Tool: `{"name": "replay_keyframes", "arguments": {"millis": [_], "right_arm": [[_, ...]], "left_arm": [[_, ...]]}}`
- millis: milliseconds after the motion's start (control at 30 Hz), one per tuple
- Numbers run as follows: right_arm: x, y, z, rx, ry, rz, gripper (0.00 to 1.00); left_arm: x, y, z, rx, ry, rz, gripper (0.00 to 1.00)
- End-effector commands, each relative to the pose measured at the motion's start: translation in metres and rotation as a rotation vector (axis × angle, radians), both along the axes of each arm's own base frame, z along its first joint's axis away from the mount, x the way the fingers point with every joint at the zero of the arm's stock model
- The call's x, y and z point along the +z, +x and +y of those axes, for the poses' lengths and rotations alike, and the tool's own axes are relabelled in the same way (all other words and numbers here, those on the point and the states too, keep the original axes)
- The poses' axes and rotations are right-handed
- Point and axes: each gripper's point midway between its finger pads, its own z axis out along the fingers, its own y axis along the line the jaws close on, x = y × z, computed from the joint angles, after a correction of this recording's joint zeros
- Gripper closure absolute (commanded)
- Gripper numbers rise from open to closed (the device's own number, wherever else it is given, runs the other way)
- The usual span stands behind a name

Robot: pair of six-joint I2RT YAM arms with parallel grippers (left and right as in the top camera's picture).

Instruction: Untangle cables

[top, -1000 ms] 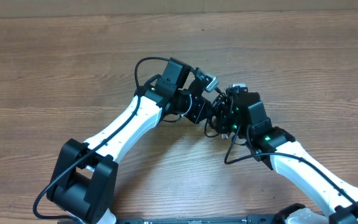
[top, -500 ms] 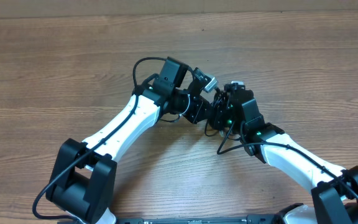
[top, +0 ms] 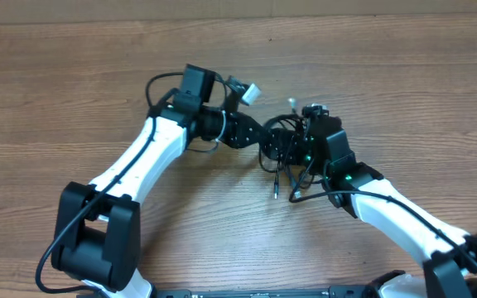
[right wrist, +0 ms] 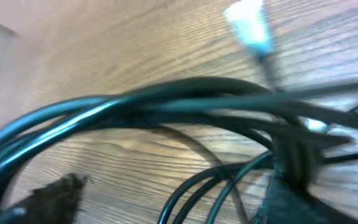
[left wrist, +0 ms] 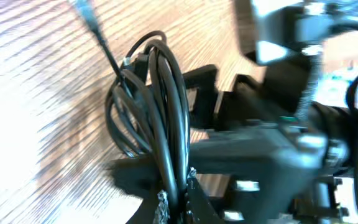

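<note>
With the left gripper [left wrist: 176,200] pinching the cables [top: 280,156] bunched mid-frame overhead and the right gripper [top: 296,147] apparently spread (blurry view), pulling could drag and tighten the whole knot.

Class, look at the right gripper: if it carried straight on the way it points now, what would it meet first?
Most likely the bundle of thin black looped cables, which crosses right in front of the right gripper. Beyond it lies the wooden table; depth is blurred, so this is a judgement.
</note>
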Motion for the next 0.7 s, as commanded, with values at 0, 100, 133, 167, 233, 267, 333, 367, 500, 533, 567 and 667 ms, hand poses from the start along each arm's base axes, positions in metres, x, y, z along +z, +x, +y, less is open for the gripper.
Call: {"name": "replay_keyframes", "arguments": {"millis": [0,100,133,167,233,267,333,367,500,533,567,667], "right_arm": [[0.049,0.002,0.005,0.018,0.064,-0.101,0.00],[0.075,-0.007,0.000,0.017,0.084,-0.147,0.00],[0.081,-0.010,-0.001,0.016,0.087,-0.154,0.00],[0.085,-0.014,-0.003,0.015,0.088,-0.158,0.00],[0.093,-0.022,-0.007,0.015,0.089,-0.159,0.00],[0.094,-0.026,-0.009,0.010,0.093,-0.149,0.00],[0.094,-0.034,-0.012,-0.011,0.112,-0.110,0.00],[0.093,-0.038,-0.014,-0.017,0.119,-0.090,0.00],[0.080,-0.058,-0.010,0.009,0.148,0.025,0.00],[0.077,-0.065,-0.005,0.043,0.161,0.056,0.00],[0.074,-0.072,-0.001,0.075,0.174,0.088,0.00],[0.065,-0.089,0.006,0.137,0.195,0.172,0.00]], "left_arm": [[0.020,0.002,-0.002,0.050,-0.022,0.039,0.96],[0.013,0.010,0.003,0.127,0.025,0.077,0.96],[0.010,0.012,0.004,0.156,0.040,0.096,0.96],[0.007,0.016,0.007,0.197,0.058,0.122,0.96],[0.000,0.024,0.014,0.312,0.099,0.198,0.96],[-0.004,0.028,0.018,0.380,0.118,0.245,0.96],[-0.010,0.034,0.025,0.504,0.139,0.341,0.96],[-0.013,0.036,0.029,0.574,0.147,0.398,0.96],[-0.024,0.037,0.040,0.805,0.154,0.629,0.96],[-0.026,0.035,0.042,0.864,0.150,0.700,0.96],[-0.028,0.033,0.043,0.910,0.147,0.763,0.96],[-0.032,0.027,0.045,1.024,0.135,0.931,0.96]]}}
